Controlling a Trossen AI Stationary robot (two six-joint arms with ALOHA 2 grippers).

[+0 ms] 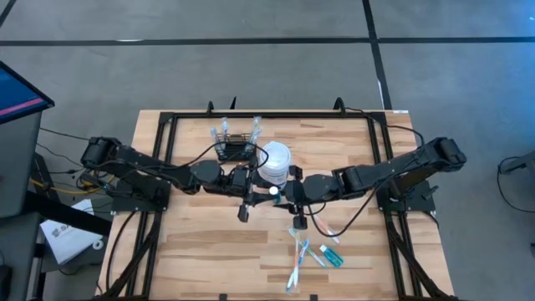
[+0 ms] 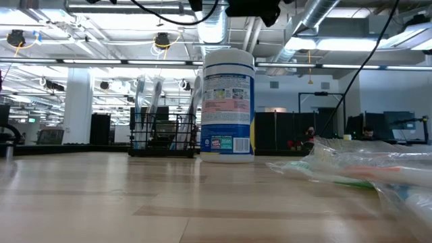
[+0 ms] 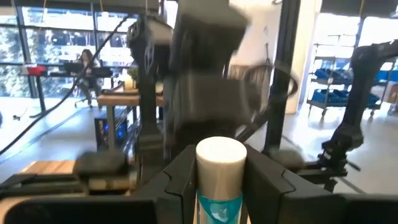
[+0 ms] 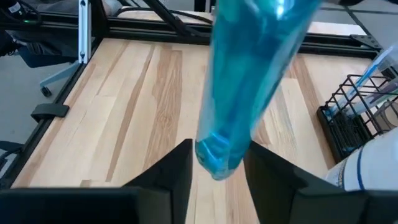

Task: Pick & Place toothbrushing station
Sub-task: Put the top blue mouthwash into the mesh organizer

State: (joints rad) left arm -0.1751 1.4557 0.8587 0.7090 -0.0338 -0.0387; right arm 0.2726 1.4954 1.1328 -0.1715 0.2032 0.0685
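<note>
The toothbrushing station [image 1: 236, 150], a black wire rack with brushes standing in it, rests on its base at the table's far middle [image 2: 162, 135] [image 4: 357, 118]. Both arms meet in the air over the table's middle. My left gripper [image 1: 255, 194] [image 3: 221, 168] is shut on a teal tube with a white cap [image 3: 221, 155]. My right gripper [image 1: 288, 194] [image 4: 219, 155] is open. Its fingers stand close on either side of the tube's lower end [image 4: 214, 158], and a thin strip of table shows beside one finger. My left gripper pinches the tube's upper body just below the cap [image 3: 219, 202] between its two fingers [image 3: 180, 180]. The fingers come in about level from the table's left. The tube stands roughly upright, cap up, lifted clear of the table. Its teal body hangs down below the fingers.
A round white tub [image 1: 274, 161] [image 2: 228, 104] stands just right of the rack. Loose toothbrushes and a small tube [image 1: 311, 252] lie on the near right; they show as clear wrapping [image 2: 364, 165] in the low view. A black frame [image 1: 167, 125] rims the table. Bare wood [image 1: 192, 251] lies near left.
</note>
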